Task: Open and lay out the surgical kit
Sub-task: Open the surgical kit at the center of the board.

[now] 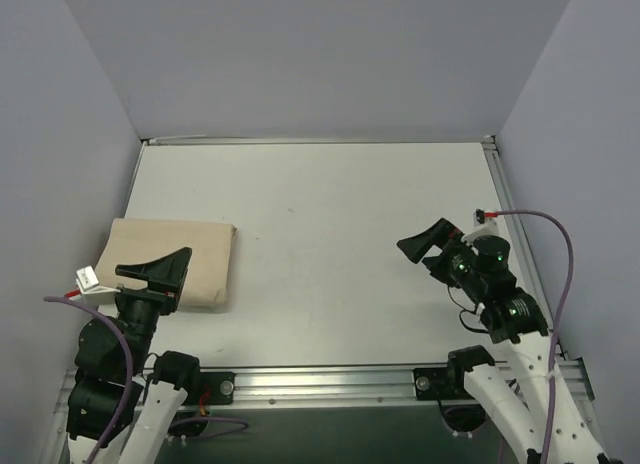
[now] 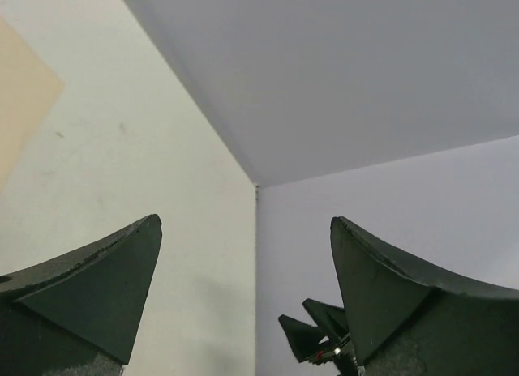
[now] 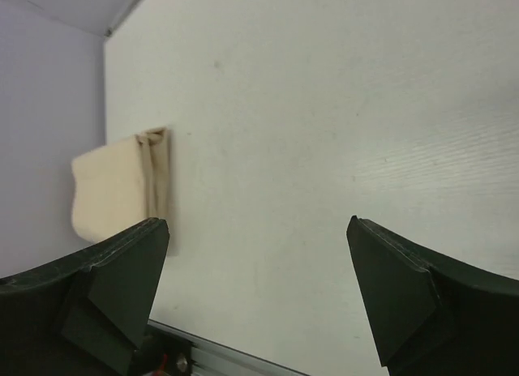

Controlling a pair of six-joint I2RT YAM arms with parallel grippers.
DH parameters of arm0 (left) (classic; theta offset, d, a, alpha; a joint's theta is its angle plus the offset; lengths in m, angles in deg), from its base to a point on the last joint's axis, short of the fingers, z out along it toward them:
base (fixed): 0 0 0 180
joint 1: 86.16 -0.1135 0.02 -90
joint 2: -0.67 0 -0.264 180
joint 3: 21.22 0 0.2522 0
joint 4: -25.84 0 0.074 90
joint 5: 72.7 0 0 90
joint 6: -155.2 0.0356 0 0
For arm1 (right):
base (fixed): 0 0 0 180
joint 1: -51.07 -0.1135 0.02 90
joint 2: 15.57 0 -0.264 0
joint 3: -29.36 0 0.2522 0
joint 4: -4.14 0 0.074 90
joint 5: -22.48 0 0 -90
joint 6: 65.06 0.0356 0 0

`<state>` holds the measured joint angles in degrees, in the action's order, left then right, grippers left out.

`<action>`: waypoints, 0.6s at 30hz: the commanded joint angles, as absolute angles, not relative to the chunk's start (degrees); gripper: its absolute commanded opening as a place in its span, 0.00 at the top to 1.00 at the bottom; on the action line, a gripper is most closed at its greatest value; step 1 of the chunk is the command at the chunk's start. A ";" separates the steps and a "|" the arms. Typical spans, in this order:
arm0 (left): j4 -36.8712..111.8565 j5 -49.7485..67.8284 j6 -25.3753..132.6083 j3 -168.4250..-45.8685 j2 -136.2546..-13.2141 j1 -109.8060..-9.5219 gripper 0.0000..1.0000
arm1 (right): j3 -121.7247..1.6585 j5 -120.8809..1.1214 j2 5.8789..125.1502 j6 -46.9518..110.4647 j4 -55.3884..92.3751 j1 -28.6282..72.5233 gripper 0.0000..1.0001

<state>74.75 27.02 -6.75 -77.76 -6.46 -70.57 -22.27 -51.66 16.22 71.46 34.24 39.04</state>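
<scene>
The wrap [image 1: 170, 259] lies folded shut at the left middle of the top view, a beige rectangle flat on the white table [image 1: 330, 224], close to the left wall [image 1: 60, 134]. None of its contents shows. In the right wrist view it sits at the left middle of the frame [image 3: 113, 194], with a folded seam running down its right side. In the left wrist view only a beige corner shows at the upper left [image 2: 20, 92].

The left gripper [image 1: 158, 268] overlaps the wrap's lower middle part in the top view; whether it touches the cloth cannot be told. Its wrist view shows the jaws spread wide [image 2: 245, 220] with nothing between them, only table, walls and the other gripper beyond.

The right gripper [image 1: 428, 242] is at the right middle of the top view, well apart from the wrap and pointing left toward it. Its jaws too stand wide apart [image 3: 258, 222] over bare table, holding nothing. A metal rail [image 1: 320, 382] runs along the bottom edge of the table.
</scene>
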 commanded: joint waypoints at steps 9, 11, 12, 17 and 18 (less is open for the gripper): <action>86.95 33.99 15.36 -89.19 -18.73 -70.87 0.06 | -27.97 -51.07 50.05 63.89 -1.51 24.12 0.00; 89.50 33.74 17.99 -93.05 -23.31 -70.87 0.06 | -35.50 -52.23 62.44 62.91 -5.36 17.28 0.00; 90.04 33.48 18.26 -93.60 -24.11 -70.87 0.06 | -37.90 -51.62 66.05 62.56 -7.13 15.76 0.00; 88.04 29.18 20.01 -92.64 -24.55 -70.87 0.06 | -52.91 -48.63 87.32 63.79 -16.63 10.48 0.01; 87.85 26.90 20.72 -91.85 -24.73 -70.87 0.06 | -55.22 -46.10 92.66 64.05 -17.60 9.77 0.03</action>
<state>87.45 30.93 16.44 -92.21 -24.78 -70.57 -48.73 -49.24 86.82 64.25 -8.21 11.26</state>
